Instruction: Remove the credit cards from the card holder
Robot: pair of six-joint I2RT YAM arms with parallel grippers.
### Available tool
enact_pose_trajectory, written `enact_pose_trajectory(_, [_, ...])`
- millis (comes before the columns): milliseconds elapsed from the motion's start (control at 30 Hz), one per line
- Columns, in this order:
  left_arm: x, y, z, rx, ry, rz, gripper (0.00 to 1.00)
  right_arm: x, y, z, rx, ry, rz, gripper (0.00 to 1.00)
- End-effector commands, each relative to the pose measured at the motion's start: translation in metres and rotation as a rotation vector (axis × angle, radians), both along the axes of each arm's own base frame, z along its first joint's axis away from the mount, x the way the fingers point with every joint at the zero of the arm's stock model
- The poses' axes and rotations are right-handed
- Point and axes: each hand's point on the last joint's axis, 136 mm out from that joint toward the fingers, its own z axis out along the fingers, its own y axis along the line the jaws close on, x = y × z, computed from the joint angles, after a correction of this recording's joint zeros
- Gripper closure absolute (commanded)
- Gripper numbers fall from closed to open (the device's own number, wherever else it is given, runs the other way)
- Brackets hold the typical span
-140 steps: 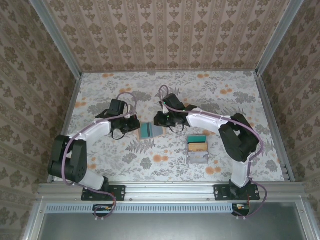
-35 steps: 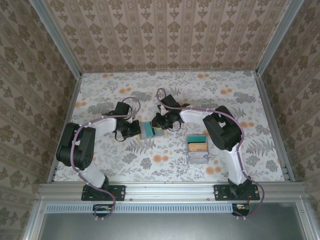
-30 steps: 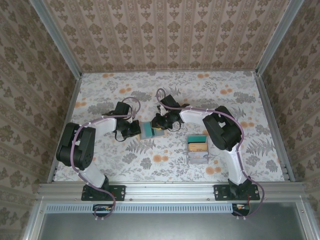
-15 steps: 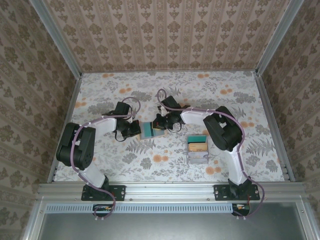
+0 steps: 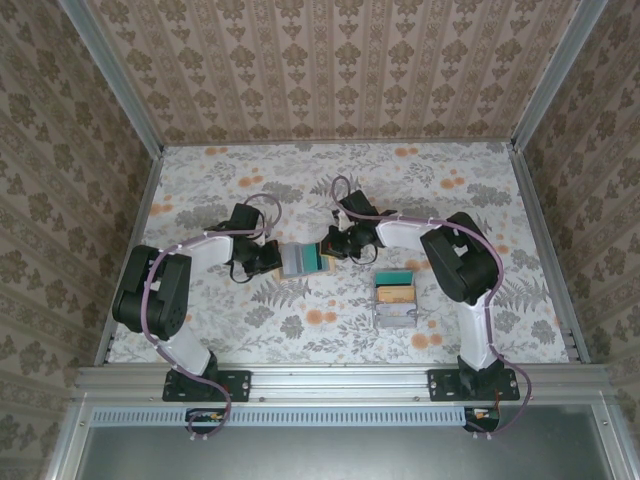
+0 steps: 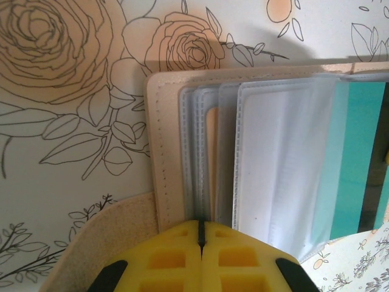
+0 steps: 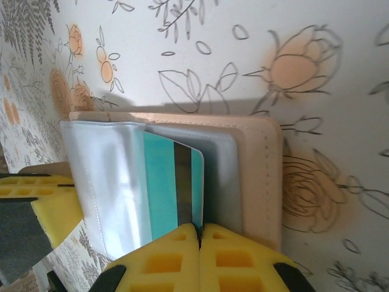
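Right wrist view: right end effector point(image 7: 199, 231) pinches the teal card point(image 7: 159, 182) at 6 o'clock, while left end effector point(image 6: 200, 226) clamps the card holder point(image 6: 163, 152), seemingly anchoring it for extraction.

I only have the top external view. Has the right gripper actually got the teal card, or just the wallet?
Observer: In the right wrist view, the right gripper is shut on the edge of the teal card, which sticks partly out of its clear sleeve.
Operator: And the left side?
Observer: In the left wrist view, the left gripper is shut on the near edge of the card holder, at the foot of the stacked sleeves.
Operator: Any sign of the yellow card?
Observer: An orange-yellow strip shows between two inner sleeves. I cannot tell whether it is the card.
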Motion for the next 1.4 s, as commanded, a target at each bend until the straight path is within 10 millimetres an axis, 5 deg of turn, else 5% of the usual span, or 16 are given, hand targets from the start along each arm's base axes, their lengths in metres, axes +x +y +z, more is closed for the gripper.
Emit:
enact_pose_trajectory(0, [-0.006, 0.012, -0.014, 0.069, 0.042, -0.006, 1.00, 0.000, -0.017, 0.006, -0.052, -0.018, -0.022, 1.00])
enact_pose_trajectory(267, [-0.001, 0.010, 0.002, 0.057, 0.019, -0.002, 1.00, 0.007, -0.018, 0.052, -0.019, -0.105, -0.002, 1.00])
enact_pose_trajectory(533, [0.014, 0.003, 0.062, 0.005, -0.090, 0.005, 0.97, 0.001, -0.023, 0.098, -0.032, -0.178, 0.036, 1.00])
enact_pose_trajectory(667, [0.017, -0.002, 0.091, -0.027, -0.143, -0.016, 0.83, -0.009, -0.032, 0.120, -0.083, -0.238, 0.075, 1.00])
enact_pose_trajectory(1100, [-0.005, -0.002, 0.158, -0.106, -0.316, -0.077, 0.06, -0.077, -0.084, 0.177, -0.439, -0.537, 0.366, 1.00])
enact_pose_trajectory(1367, [-0.022, -0.002, 0.172, -0.169, -0.378, -0.074, 0.00, -0.127, -0.122, 0.180, -0.660, -0.681, 0.739, 1.00])
